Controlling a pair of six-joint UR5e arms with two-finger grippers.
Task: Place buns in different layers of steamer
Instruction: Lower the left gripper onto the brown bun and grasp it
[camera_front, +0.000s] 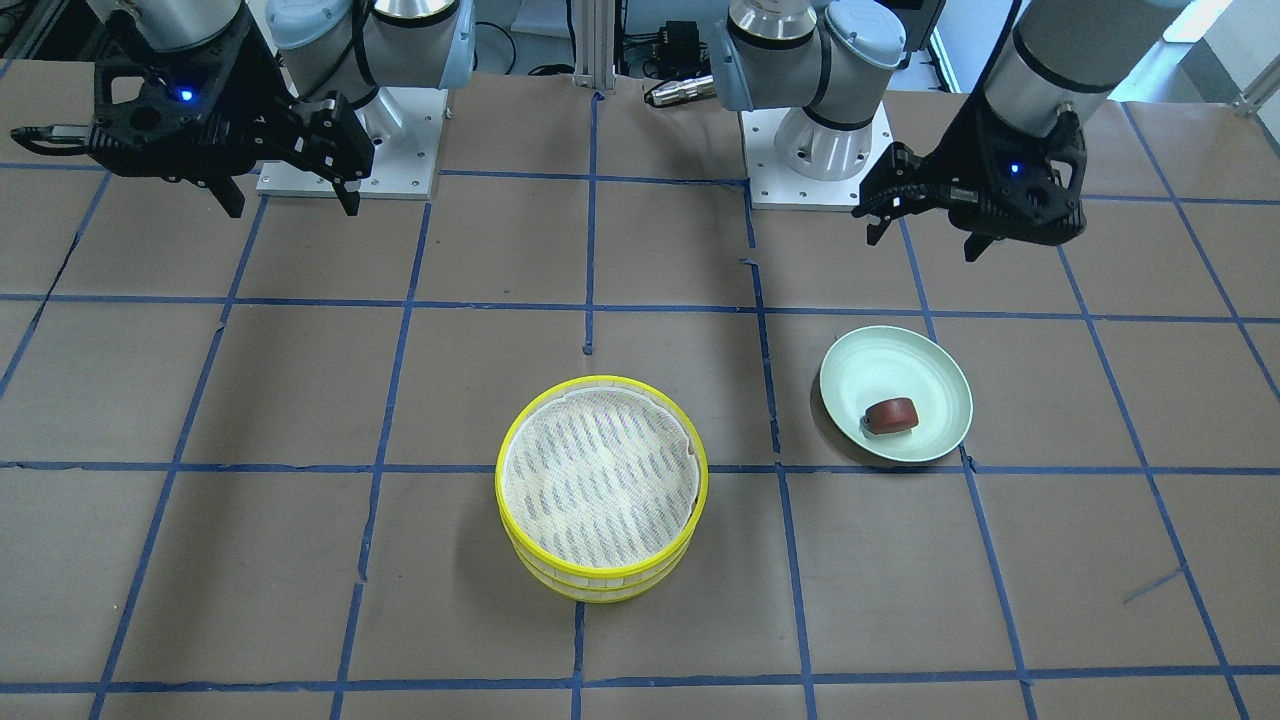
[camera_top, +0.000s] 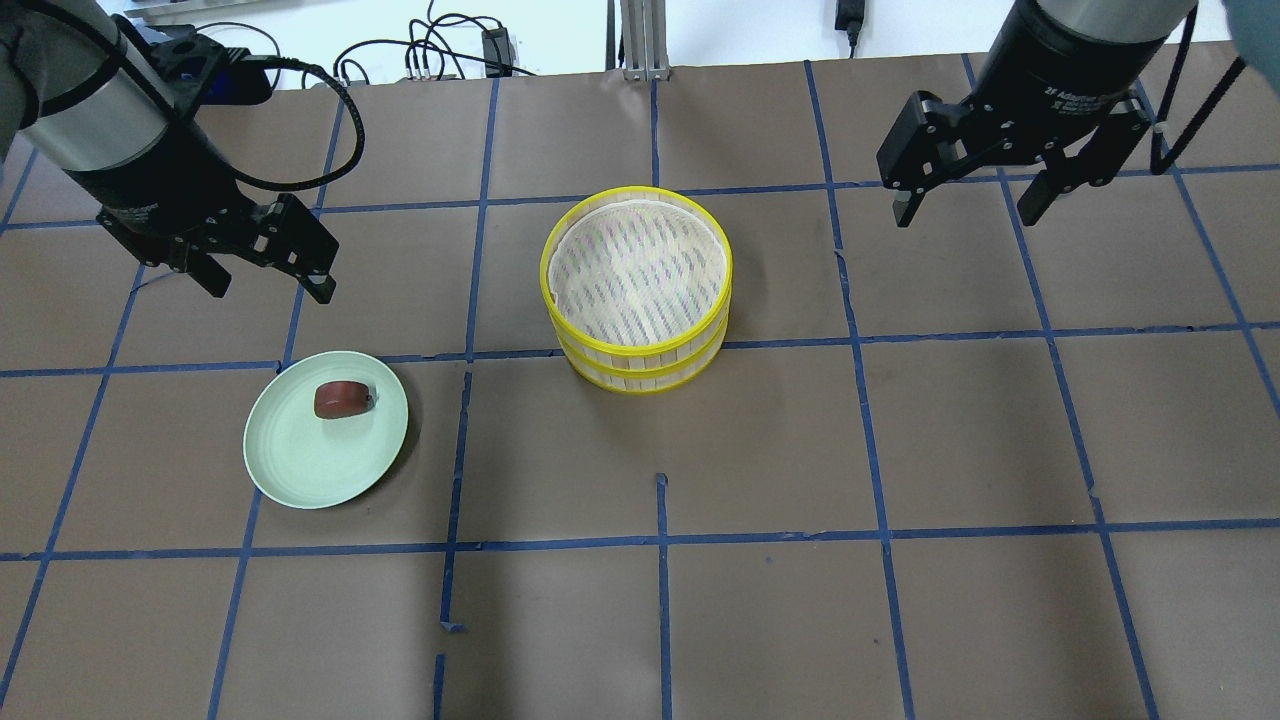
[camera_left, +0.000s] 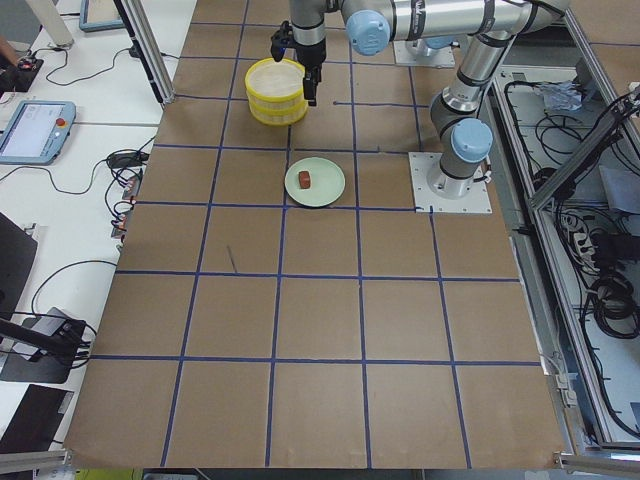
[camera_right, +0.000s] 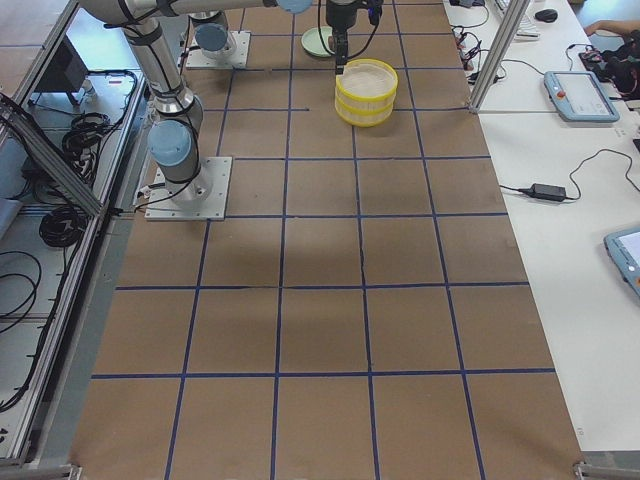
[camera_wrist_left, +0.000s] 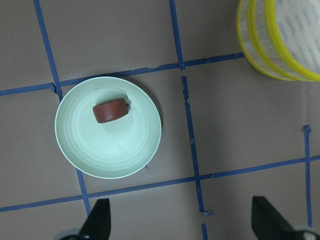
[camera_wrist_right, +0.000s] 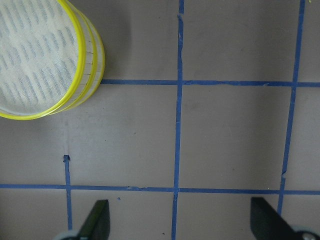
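Note:
The two steamer layers (camera_top: 640, 352) stand stacked at the table's middle, and the top layer's mesh liner (camera_top: 636, 268) holds nothing. The stack also shows in the front view (camera_front: 600, 585). The dark reddish-brown bun (camera_top: 342, 398) lies on the pale green plate (camera_top: 320, 465); the left wrist view shows this bun (camera_wrist_left: 110, 110) too. The white bun is hidden. My left gripper (camera_top: 268, 287) is open and empty, above the table just behind the plate. My right gripper (camera_top: 966, 212) is open and empty, to the right of the steamer.
The table is brown paper marked with a grid of blue tape (camera_top: 660, 540). The arm bases (camera_front: 820, 150) stand at the robot's side of the table. Cables and tablets lie off the far edge (camera_left: 35, 130).

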